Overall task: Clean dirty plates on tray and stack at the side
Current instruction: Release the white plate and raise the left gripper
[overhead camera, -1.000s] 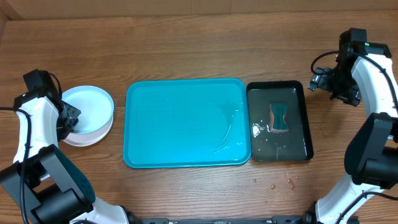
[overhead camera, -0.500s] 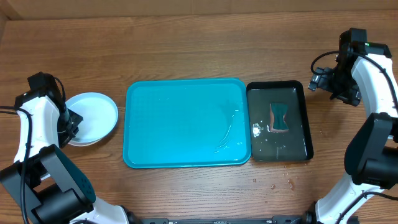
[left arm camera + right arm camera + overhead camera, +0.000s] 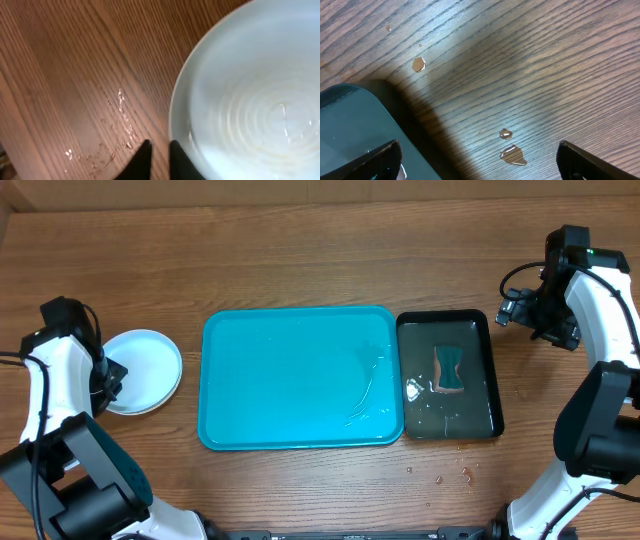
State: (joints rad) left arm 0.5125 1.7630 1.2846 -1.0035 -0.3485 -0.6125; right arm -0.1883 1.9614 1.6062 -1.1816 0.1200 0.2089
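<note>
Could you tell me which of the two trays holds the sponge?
The smaller black tray, right of the turquoise tray, holds the sponge; the turquoise one carries only water streaks.

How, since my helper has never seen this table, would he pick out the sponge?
Find the big turquoise tray mid-table; a smaller black tray sits right of it. The sponge lies in it, small and teal with a pinched waist, the only object there.

plates [image 3: 143, 370] left of tray [image 3: 300, 375], gap between

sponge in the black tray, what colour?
Teal, with a brownish-orange strip along one side; the overhead view shows the sponge best.
</note>
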